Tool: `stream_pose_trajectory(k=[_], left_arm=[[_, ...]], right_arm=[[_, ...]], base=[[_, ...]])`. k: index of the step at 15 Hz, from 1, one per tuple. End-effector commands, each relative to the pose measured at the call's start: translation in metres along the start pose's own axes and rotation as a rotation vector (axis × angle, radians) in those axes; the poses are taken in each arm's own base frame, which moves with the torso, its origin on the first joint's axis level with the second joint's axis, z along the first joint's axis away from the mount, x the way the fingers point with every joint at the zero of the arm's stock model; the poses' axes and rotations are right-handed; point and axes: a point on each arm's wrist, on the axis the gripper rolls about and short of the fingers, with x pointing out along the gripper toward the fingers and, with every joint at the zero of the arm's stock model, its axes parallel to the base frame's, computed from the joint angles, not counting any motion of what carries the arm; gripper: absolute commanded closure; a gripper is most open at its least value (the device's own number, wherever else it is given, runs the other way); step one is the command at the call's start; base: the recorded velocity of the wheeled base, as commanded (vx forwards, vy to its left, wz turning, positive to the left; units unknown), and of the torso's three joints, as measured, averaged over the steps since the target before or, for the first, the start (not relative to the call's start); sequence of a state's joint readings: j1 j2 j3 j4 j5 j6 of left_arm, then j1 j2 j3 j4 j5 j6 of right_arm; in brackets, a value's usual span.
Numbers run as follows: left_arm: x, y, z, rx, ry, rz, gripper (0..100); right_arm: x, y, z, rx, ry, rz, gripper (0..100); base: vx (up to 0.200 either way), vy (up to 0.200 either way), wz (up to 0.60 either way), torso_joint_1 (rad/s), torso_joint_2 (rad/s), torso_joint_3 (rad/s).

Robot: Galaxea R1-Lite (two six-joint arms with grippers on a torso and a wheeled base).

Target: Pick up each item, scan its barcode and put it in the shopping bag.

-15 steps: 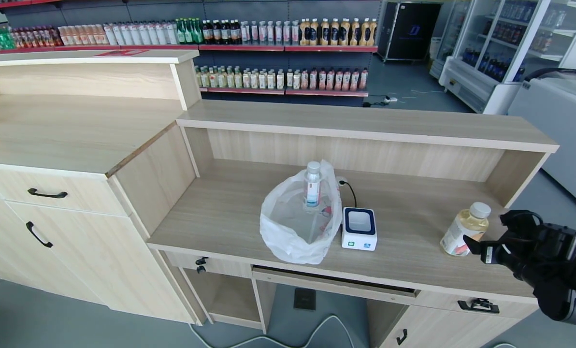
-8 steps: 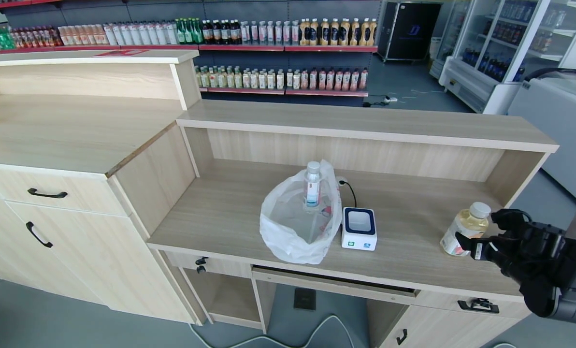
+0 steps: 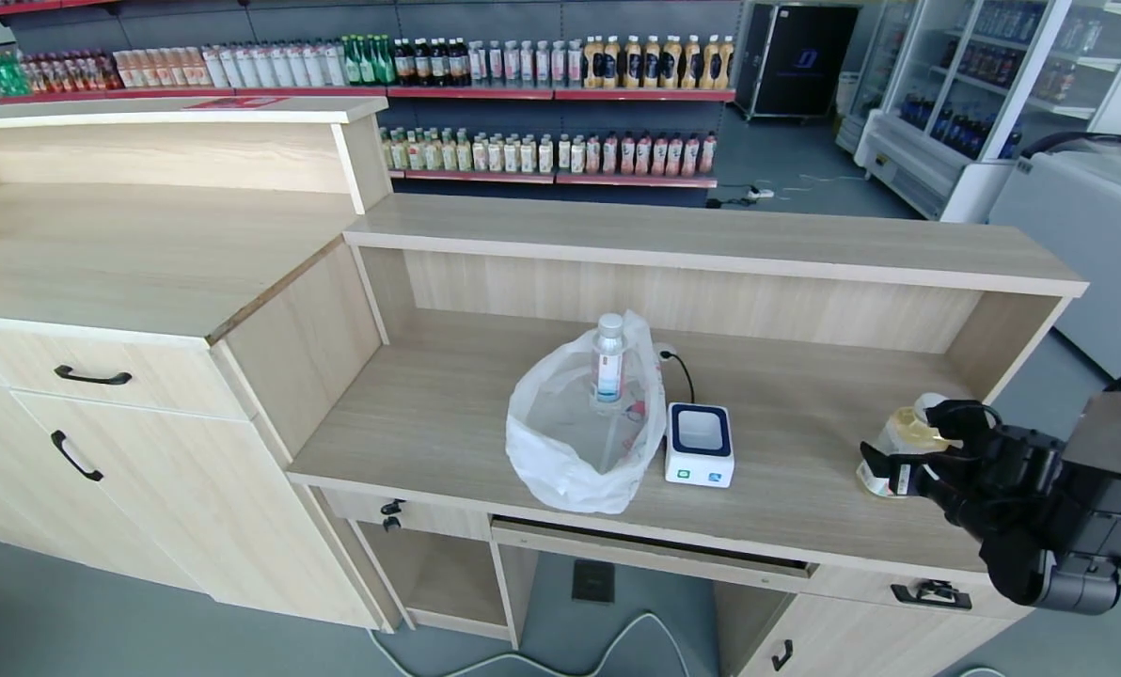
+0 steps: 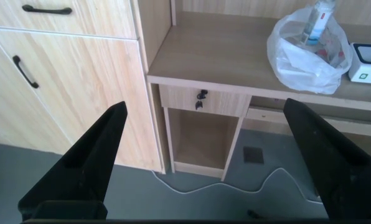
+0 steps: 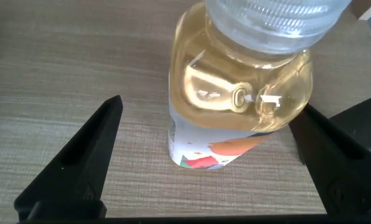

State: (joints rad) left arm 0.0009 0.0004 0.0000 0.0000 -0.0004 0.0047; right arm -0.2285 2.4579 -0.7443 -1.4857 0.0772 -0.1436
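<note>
R fingers: spread wide, one each side of the juice bottle, gaps visible betw. pads and plastic, nothing gripped. R gripper: low over the counter at its right end, level w/ the bottle's lower half. Bottle: upright on the wood, yellow liquid, clear ribbed cap, label w/ red-orange art round the base, well apart from the other task items. L fingers: also wide apart, holding nothing. L gripper: off the counter, held high above counter level, in front of the drawer w/ a key in its lock. Further out, mid-counter: white shopping bag, mouth open, w/ a water bottle standing upright inside, white cap, blue-and-red label. Just beside the bag on its right, touching or nearly so: scanner, small white box w/ dark-framed window on top, black cable running back toward the counter's rear wall. Behind the counter: red-edged shelves stocked w/ rows of drinks; glass-door fridges to the right.
</note>
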Motion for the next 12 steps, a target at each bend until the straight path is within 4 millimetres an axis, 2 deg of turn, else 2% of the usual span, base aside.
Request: stream_pose_trajectory(k=[1,5,12], left_arm=[[0.000,0.000,0.000,0.000,0.000,0.001,0],[0.000,0.000,0.000,0.000,0.000,0.001,0],[0.000,0.000,0.000,0.000,0.000,0.001,0]], right_arm=[[0.005,0.002,-0.004,-0.002,0.001,-0.004,0],[0.018,0.001,-0.003,-0.004,-0.026,-0.029,0],[0.027,0.020,-0.012,-0.016,-0.010,0.017,0]], base=[[0.000,0.000,0.00,0.000,0.00,0.000],[0.000,0.000,0.00,0.000,0.00,0.000],[0.000,0.000,0.00,0.000,0.00,0.000]])
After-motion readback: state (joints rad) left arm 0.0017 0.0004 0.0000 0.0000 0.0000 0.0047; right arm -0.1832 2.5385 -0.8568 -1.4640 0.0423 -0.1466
